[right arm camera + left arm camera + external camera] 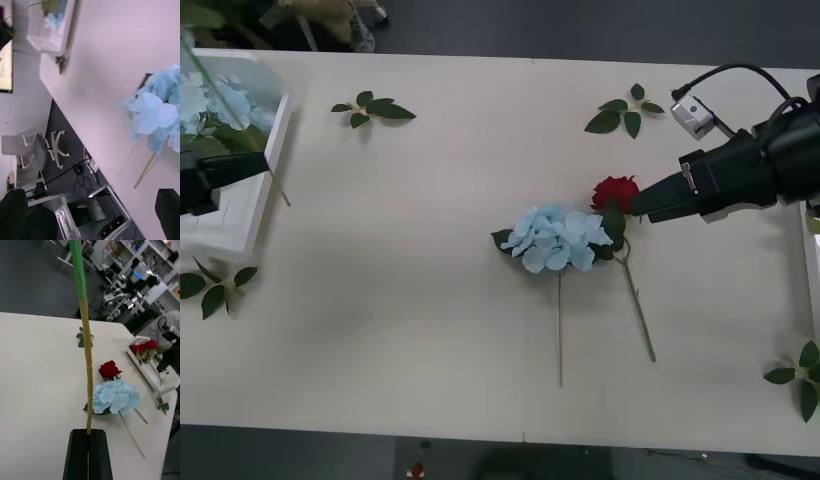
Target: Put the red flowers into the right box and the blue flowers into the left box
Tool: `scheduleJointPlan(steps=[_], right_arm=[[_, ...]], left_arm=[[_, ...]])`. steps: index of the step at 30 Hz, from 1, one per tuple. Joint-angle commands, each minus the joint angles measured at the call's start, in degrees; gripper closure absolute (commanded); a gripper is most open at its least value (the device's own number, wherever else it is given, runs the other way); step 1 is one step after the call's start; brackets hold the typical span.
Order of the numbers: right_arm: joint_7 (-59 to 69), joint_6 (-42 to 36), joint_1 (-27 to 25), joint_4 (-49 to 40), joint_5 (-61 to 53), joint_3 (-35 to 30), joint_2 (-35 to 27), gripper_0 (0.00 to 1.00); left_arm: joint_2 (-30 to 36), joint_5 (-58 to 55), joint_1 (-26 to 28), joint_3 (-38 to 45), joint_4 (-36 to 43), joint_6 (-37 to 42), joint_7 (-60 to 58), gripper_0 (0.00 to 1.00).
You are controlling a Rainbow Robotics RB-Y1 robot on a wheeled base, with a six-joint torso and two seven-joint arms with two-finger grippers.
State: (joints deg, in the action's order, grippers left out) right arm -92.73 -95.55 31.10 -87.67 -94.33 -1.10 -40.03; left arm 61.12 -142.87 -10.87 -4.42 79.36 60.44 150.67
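Counter (430, 300): wide pale surface across the front view, leaf sprigs dotted round its edges
Left box (240, 215): far left edge of frame, blue heads already inside, so the sorting is under way
Right box (148, 371): right side of the left wrist view, red roses lying in it
Blue flower (555, 238): centre of frame, flat, stem trailing toward the bottom
Left hand (89, 455): over the left box, clamped on a thin stem (88, 378), likely lowering it in
Right hand (658, 203): right of centre, nosing at the rose; fingers apart
Red flower (616, 192): touching the hydrangea's right side, surely next
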Motion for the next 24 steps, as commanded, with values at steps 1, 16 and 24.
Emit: scheduleJointPlan(steps=[1,16,24], right_arm=[[6.5,1.68,1.69,-2.94,6.97,-0.31,-0.66,0.0],[13.8,19.17,1.69,-0.39,35.36,15.42,0.39,0.0],[13.62,28.4,2.13,6.37,39.49,18.85,3.73,0.0]], left_arm=[[0.49,-6.81,1.02,1.16,-7.82,3.63,-6.27,1.0],[0.49,-12.96,-4.6,2.75,-28.21,6.36,-10.84,1.0],[0.49,-11.65,-7.68,2.57,-30.67,1.17,-10.22,1.0]])
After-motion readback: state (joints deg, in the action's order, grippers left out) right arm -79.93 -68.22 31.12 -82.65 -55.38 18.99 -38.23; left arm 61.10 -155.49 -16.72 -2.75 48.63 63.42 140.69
